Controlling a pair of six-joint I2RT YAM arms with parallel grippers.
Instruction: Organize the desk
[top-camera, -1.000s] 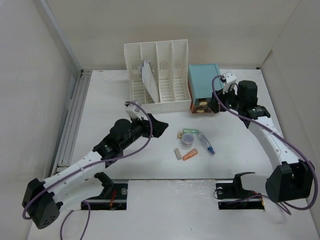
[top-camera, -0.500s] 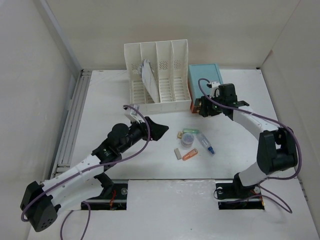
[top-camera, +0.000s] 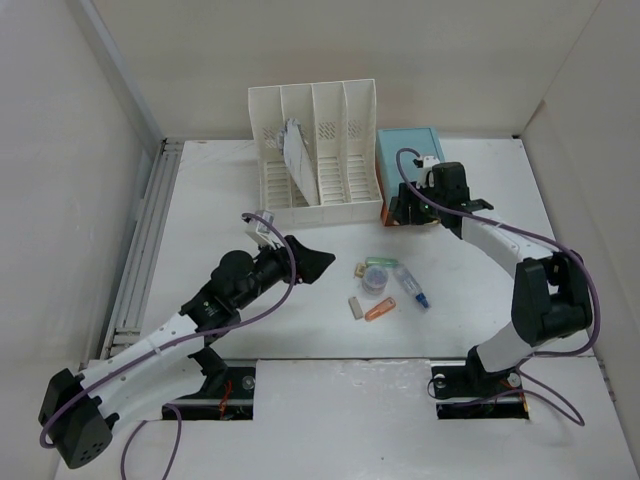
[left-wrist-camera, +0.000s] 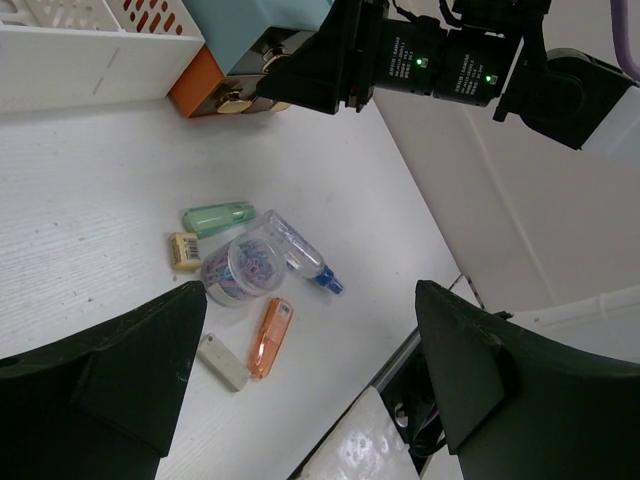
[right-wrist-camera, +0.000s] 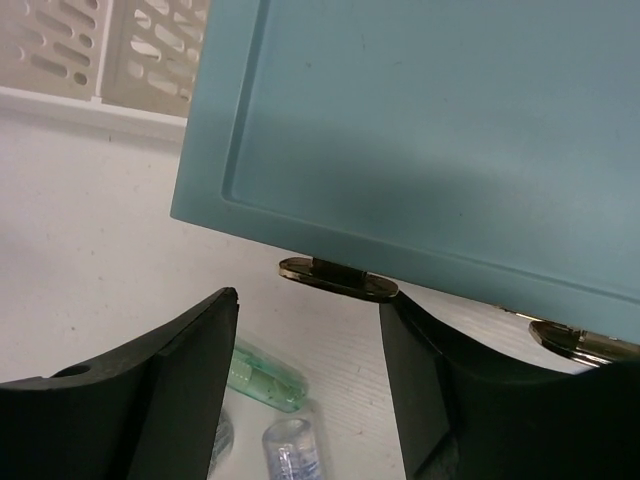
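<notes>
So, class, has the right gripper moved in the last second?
Yes: the right gripper swung left, from right of the drawer box to its front.

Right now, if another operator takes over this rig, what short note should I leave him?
Left gripper: open, empty, above the desk, left of the small items.
Right gripper: open, empty, jaws either side of a brass knob on the light-blue drawer box.
Loose mid-desk: clip tub, green piece, clear bottle, orange piece, beige block, white block.
Done: none of them put away.
Left: open a drawer, probably, then clear all six.
</notes>
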